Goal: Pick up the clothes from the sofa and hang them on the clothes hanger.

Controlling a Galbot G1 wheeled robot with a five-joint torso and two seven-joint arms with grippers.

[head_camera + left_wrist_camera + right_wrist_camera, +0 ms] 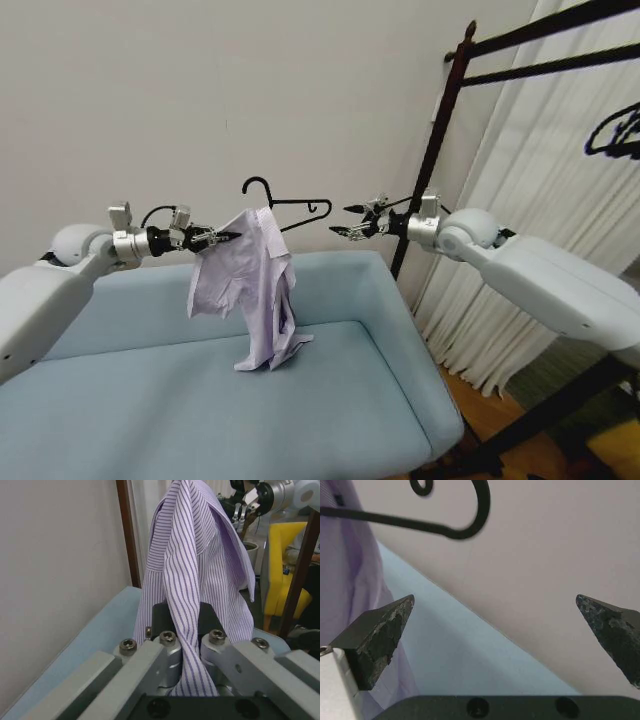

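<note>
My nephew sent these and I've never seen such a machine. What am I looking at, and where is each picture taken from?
It is a wheeled robot with two arms. The wide picture comes from its head camera; the other two from cameras on its wrists. Above a light blue sofa, the left gripper has its fingers shut on a purple striped shirt, which drapes over one end of a black hanger. The right gripper hovers open beside the hanger's free end. A dark clothes rack stands at the right.
</note>
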